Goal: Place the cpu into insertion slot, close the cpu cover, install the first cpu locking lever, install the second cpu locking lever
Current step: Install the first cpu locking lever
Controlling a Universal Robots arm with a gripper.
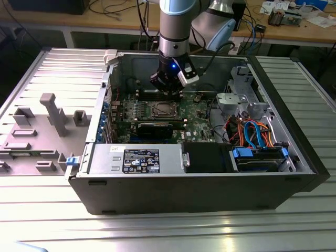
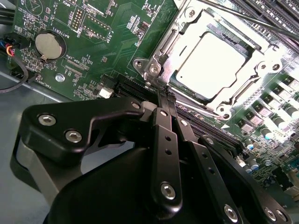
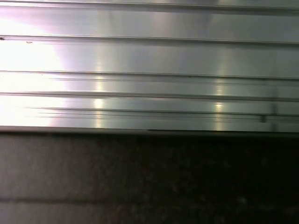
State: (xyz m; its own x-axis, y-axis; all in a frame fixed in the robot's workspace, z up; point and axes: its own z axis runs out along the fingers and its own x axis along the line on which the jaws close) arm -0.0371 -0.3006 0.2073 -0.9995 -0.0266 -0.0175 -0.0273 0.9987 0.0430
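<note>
The cpu (image 2: pixel 212 63), with its plain silver top, lies in the insertion slot on the green circuit board (image 2: pixel 107 56), hiding the pin field. The cpu cover (image 2: pixel 162 52), a silver frame, lies flat around the chip. A thin locking lever (image 2: pixel 243 16) runs along one side of the socket and another wire rod (image 2: pixel 201 110) along the opposite side. My gripper (image 2: pixel 167 95) is shut with nothing between its black fingers, and its tips hover at the socket's corner. In the exterior view the gripper (image 1: pixel 167 90) hangs just above the socket (image 1: pixel 160 109) inside the open computer case.
A black graphics card (image 1: pixel 155 128) lies in front of the socket, with the power supply (image 1: pixel 139 159) nearer still. A drive cage and coloured cables (image 1: pixel 252 131) are at the exterior view's right. A coin battery (image 2: pixel 50 45) sits on the board. A grey fixture plate (image 1: pixel 47 126) lies outside the case.
</note>
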